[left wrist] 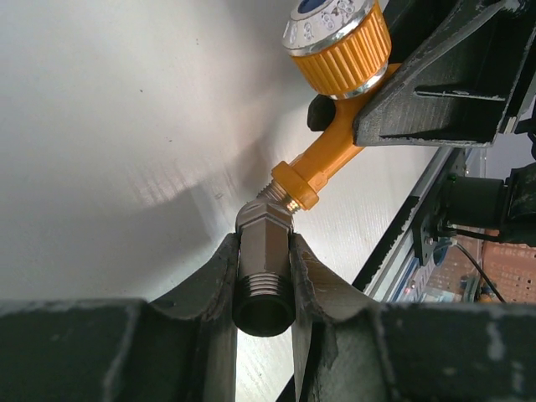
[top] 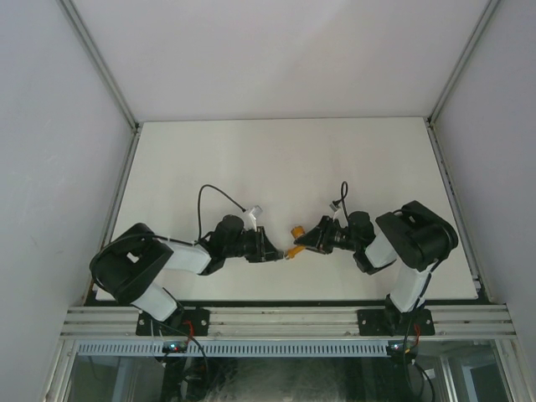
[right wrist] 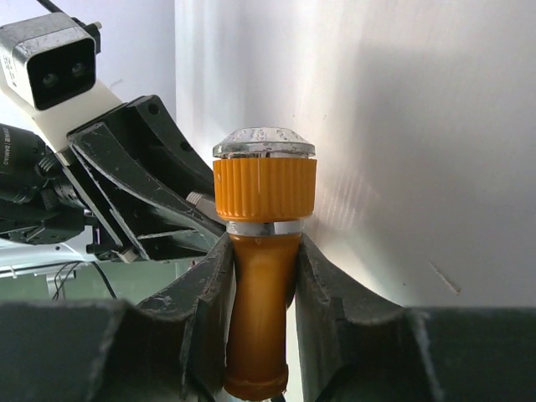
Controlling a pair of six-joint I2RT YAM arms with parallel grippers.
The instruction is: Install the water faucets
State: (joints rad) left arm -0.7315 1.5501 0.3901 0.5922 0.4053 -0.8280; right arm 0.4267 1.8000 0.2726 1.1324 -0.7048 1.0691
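Left arm reaches in from the left over the white table (top: 251,159), with the left gripper (top: 275,249) pointing right toward centre. Left wrist view: left gripper (left wrist: 264,268) jaws closed tight on a grey metal pipe fitting (left wrist: 264,276), hex body clamped between both fingers, threaded open end facing the camera, far end pointing away. Just past the fitting sits the orange-yellow tap (left wrist: 322,163). Its threaded end meets the fitting's far end at an angle; they look to be touching, not lined up straight. The tap's round knob (left wrist: 335,38) is at top of frame, ribbed orange rim, blue centre partly visible. From above, the tap (top: 295,240) is mid-table near the front edge, between the two grippers and off the surface as far as can be told. The right gripper (top: 311,239) comes in from the right. Right wrist view: right gripper (right wrist: 261,285) jaws closed on the tap body (right wrist: 261,310) just under the knob (right wrist: 264,184), tap upright in frame. Left gripper fingers (right wrist: 142,193) and the left wrist camera (right wrist: 50,67) are visible behind at left.
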